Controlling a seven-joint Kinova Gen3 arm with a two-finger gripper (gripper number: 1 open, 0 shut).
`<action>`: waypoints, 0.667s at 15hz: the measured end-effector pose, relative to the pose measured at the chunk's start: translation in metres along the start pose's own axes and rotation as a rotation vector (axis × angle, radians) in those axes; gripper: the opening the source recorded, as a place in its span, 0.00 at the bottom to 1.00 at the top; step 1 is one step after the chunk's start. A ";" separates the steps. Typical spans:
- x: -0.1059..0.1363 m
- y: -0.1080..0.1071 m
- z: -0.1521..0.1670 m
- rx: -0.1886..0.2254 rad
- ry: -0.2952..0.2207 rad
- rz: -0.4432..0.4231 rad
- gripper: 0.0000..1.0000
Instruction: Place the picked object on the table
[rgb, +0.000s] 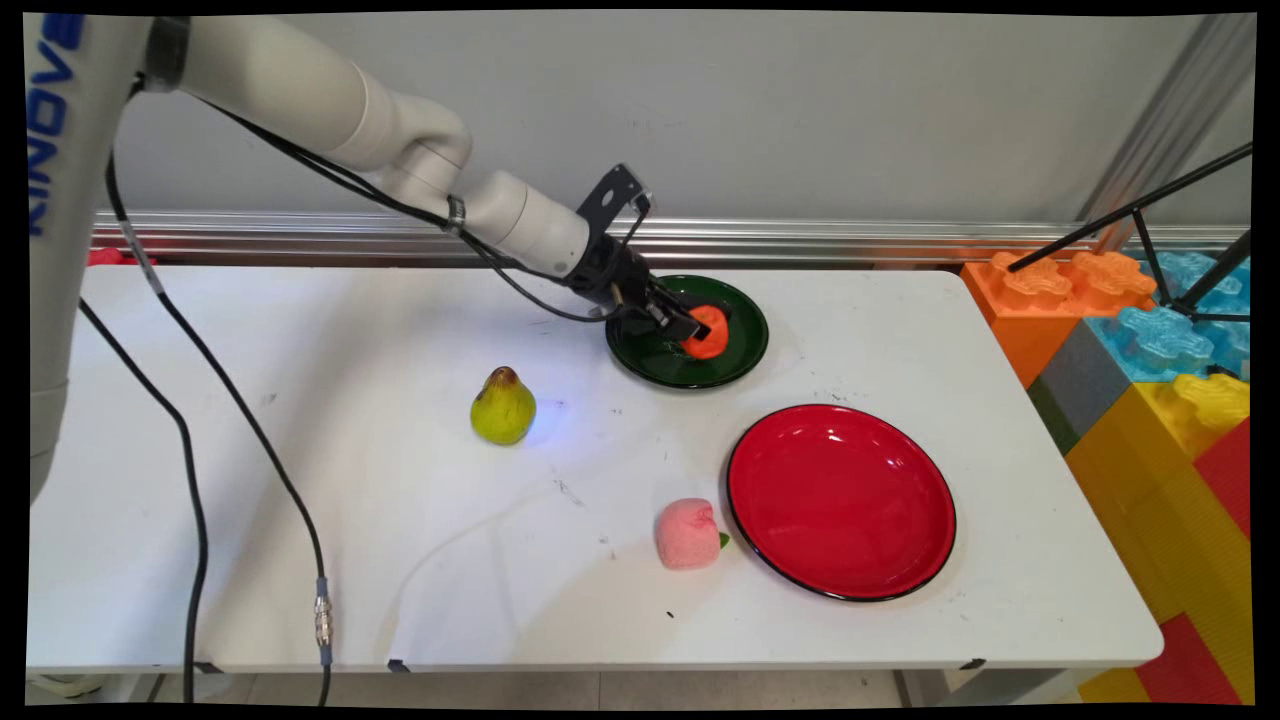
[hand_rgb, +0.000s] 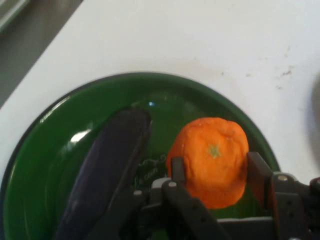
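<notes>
1. We see the arm reach from the upper left down to the green plate (rgb: 735, 360), which sits toward the back of the white table (rgb: 400, 560).
2. The gripper (rgb: 700, 328) is lowered into that plate, with the orange (rgb: 710, 335) between its two fingers.
3. In the hand view the fingers (hand_rgb: 178, 170) sit against either side of the orange (hand_rgb: 212, 160), so we read the jaws as grasping the fruit.
4. We cannot tell whether the orange rests on the green plate (hand_rgb: 50, 150) or is raised just off it.
5. A dark purple eggplant (hand_rgb: 107, 170) lies in the same plate, just beside the orange; in the main view the gripper hides it.
6. We note a red plate (rgb: 840, 500) nearer the front of the table, apart from the green one.
7. A pink peach (rgb: 687, 534) lies just beside the red plate's left rim.
8. A yellow-green pear (rgb: 503, 407) stands upright on the table, well to the left of the green plate.
9. Large coloured blocks (rgb: 1150, 350) are stacked by the table's right end.
</notes>
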 end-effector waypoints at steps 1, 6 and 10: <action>0.004 0.001 -0.004 -0.006 0.006 0.004 0.00; 0.018 0.003 -0.029 -0.060 0.030 0.063 0.00; 0.021 0.004 -0.049 -0.138 0.038 0.155 0.00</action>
